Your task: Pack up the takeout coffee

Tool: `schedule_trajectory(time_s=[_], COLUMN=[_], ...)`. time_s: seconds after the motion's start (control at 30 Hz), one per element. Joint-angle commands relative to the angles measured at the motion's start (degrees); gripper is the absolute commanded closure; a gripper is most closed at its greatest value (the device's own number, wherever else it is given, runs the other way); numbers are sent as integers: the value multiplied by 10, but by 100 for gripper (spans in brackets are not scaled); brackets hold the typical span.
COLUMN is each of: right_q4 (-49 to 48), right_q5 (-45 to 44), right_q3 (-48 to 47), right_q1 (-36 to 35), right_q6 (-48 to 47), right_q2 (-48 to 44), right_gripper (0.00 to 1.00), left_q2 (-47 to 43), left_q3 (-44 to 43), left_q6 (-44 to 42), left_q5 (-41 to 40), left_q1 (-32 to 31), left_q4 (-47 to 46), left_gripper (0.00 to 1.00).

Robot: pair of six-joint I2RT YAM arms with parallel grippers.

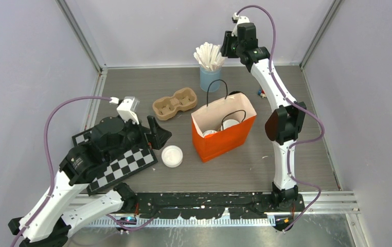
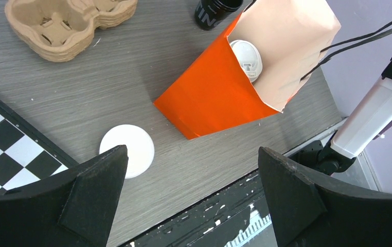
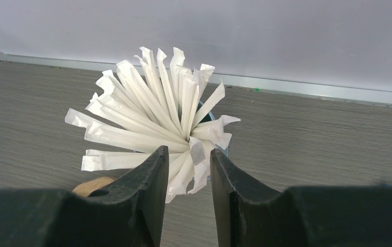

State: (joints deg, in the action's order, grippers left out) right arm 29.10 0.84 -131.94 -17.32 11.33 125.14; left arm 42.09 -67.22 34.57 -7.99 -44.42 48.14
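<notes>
An orange paper bag (image 1: 224, 135) stands open mid-table with two takeout coffee cups inside; their white lids (image 1: 230, 124) show at the mouth, and one lid (image 2: 246, 59) appears in the left wrist view. A black printed cup (image 2: 213, 11) peeks in at that view's top edge, behind the bag (image 2: 214, 98). My left gripper (image 1: 158, 135) hovers wide open left of the bag, nothing between its jaws (image 2: 192, 152). My right gripper (image 1: 227, 45) hangs over the light-blue cup of paper-wrapped stirrers (image 3: 158, 113), open to a narrow gap (image 3: 189, 154) with stirrer ends showing between the fingers.
A loose white lid (image 1: 172, 156) lies on the table beside the left gripper. A brown pulp cup carrier (image 1: 175, 103) sits back left of the bag. A checkerboard plate (image 1: 119, 164) lies under the left arm. The blue stirrer cup (image 1: 210, 78) stands behind the bag near the back wall.
</notes>
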Motion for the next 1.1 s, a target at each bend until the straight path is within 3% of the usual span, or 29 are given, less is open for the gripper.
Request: schedule_trajectory(time_s=[0.0,0.23,0.5,1.07], right_q4=[-29,-12,-19,15], right_q5=[14,-1,10,2], right_q3=[-37,-71,-76,-72], right_q1=[-6,-6,-8,-10], right_q6=[0,-2,0,-29], right_q2=[16,46,41,-78], right_gripper=[61,66,99,100], left_q2=[0,7,6,16], left_q3=[3,-10,-9,5], left_q6=[3,-7,-8,-12], left_q5=[-11,-12,-20,-39], left_q1=[3,3,3,3], left_q4=[-7,0,0,-16], left_gripper=[0,0,0,0])
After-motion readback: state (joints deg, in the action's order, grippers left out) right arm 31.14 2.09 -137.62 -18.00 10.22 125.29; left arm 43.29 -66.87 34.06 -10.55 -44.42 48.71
